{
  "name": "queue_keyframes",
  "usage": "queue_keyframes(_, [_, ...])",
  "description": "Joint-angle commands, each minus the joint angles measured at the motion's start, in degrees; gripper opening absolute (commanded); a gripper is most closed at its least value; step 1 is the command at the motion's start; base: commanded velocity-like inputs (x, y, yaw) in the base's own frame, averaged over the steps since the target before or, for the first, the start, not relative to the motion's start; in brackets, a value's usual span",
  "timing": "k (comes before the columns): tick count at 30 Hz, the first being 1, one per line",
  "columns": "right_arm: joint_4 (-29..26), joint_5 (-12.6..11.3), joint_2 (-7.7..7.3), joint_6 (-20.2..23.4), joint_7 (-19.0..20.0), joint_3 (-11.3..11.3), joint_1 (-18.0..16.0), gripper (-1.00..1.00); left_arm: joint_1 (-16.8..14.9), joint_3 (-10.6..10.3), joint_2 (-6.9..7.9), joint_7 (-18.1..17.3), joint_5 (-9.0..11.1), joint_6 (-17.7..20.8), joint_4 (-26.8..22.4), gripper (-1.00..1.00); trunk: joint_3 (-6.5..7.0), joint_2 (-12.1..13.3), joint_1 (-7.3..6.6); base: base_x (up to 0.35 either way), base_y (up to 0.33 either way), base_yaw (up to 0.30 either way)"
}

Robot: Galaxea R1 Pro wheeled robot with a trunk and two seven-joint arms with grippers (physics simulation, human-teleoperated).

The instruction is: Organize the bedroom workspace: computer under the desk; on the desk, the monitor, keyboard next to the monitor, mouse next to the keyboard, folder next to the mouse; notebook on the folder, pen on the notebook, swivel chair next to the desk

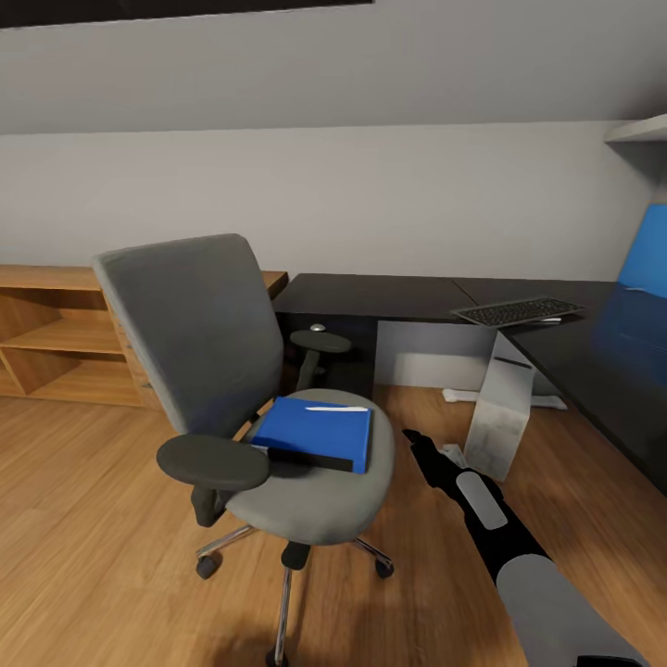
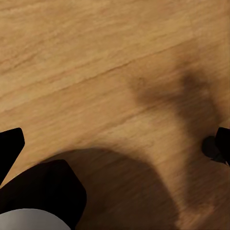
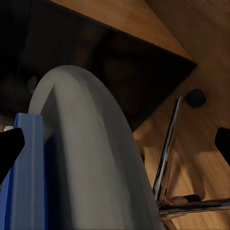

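Observation:
The grey swivel chair (image 1: 199,333) stands on the wood floor in front of the black desk (image 1: 371,295). The blue folder (image 1: 315,431) lies on its seat, with a thin white pen (image 1: 324,408) on top and a dark flat edge showing beneath its front. The keyboard (image 1: 517,311) rests on the desk at the corner. The light grey computer (image 1: 500,408) stands on the floor by the desk's edge. My right gripper (image 1: 417,443) hangs open just right of the seat. In the right wrist view the gripper (image 3: 115,143) faces the seat rim and folder (image 3: 24,182). My left gripper (image 2: 117,141) is open over bare floor.
A wooden shelf unit (image 1: 56,343) stands against the wall at left. The monitor's blue screen rises at far right under a white wall shelf (image 1: 639,130). A small pale knob (image 1: 318,327) sits on the desk's drawer front behind the chair's armrest. The chrome base (image 3: 167,143) spreads below the seat.

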Motion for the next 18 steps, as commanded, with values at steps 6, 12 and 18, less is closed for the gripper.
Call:
queue_keyframes(6, [-0.1,-0.6,0.04,0.4,-0.3,-0.2,0.0,1.0,0.0,0.0,-0.04,0.4,0.6,0.2,-0.1,1.0,-0.05,0.0,-0.01,0.002,-0.002,0.0])
queue_keyframes(12, [-0.1,-0.6,0.04,0.4,-0.4,-0.2,0.0,1.0,0.0,0.1,-0.04,0.4,0.6,0.2,0.0,1.0,-0.05,0.0,-0.01,0.0,0.0,0.0])
queue_keyframes(18, [-0.1,-0.7,0.04,0.4,-0.4,-0.2,0.0,1.0,0.0,0.1,-0.04,0.4,0.6,0.2,0.2,1.0,-0.05,0.0,-0.01,0.0,0.0,0.0])
